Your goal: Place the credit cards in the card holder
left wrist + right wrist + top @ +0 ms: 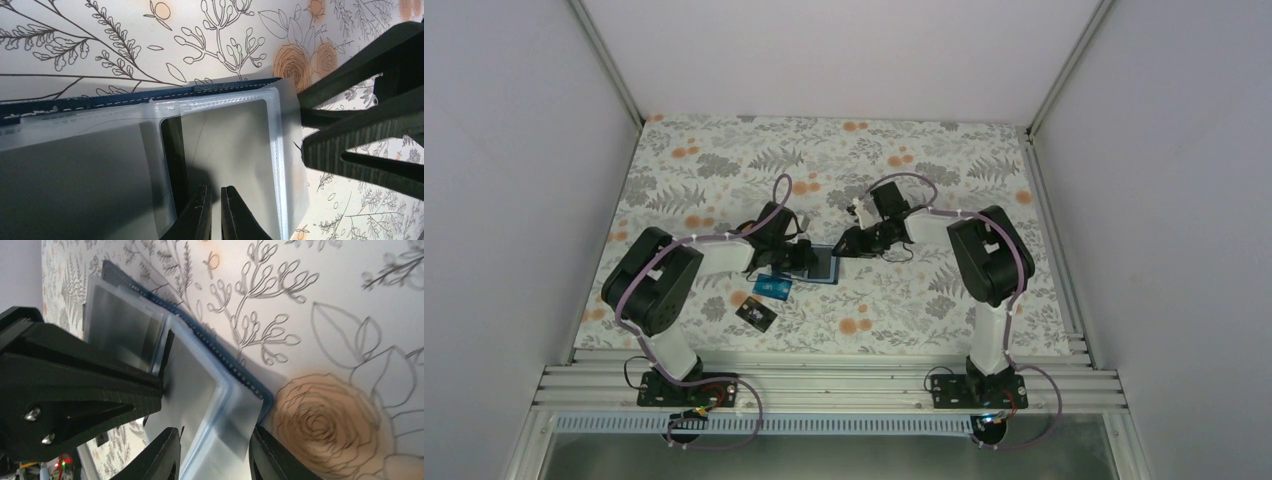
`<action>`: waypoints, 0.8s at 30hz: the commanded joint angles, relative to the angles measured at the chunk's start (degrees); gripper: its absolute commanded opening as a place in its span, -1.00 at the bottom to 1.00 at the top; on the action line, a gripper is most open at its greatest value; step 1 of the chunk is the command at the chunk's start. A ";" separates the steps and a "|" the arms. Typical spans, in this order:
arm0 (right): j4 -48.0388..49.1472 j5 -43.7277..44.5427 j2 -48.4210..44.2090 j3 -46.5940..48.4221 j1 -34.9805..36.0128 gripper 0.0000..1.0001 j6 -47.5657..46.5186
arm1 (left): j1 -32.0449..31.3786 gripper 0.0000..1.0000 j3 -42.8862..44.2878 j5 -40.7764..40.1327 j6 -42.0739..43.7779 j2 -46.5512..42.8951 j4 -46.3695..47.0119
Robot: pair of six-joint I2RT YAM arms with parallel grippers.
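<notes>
The card holder (825,266) lies open on the floral table, its navy cover (150,94) under clear sleeves (235,145). A black credit card (173,150) shows as a dark strip inside a sleeve, right beside my left gripper (216,212). That gripper is shut, with the clear sleeve visible in the thin slit between its fingers. My right gripper (217,455) stands open, its fingers on either side of the holder's sleeve corner (230,430). A teal-blue card (774,288) and a black card (756,315) lie loose near the left arm.
The two grippers meet tip to tip over the holder in the middle of the table. White walls and metal rails (824,385) frame the table on all sides. My left gripper's fingers (90,390) fill the left side of the right wrist view.
</notes>
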 commanded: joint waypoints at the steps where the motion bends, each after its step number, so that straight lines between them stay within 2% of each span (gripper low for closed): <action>1: -1.18 -2.89 -3.23 -1.43 0.64 -0.28 0.30 | -0.94 -0.83 -1.88 -1.10 -0.42 0.75 -4.28; 13: -0.16 -4.19 -3.66 -2.55 2.36 -0.49 1.62 | -1.24 -0.84 -1.40 -1.14 -0.55 1.10 -4.39; 19: -2.80 0.23 -3.33 -1.71 2.56 -0.73 1.33 | -1.28 -0.84 -1.14 -1.26 -0.51 0.82 -4.72; 24: -6.57 5.89 -4.90 -0.85 2.68 -0.84 0.79 | -1.32 -0.85 -0.80 -1.49 -0.50 0.24 -5.26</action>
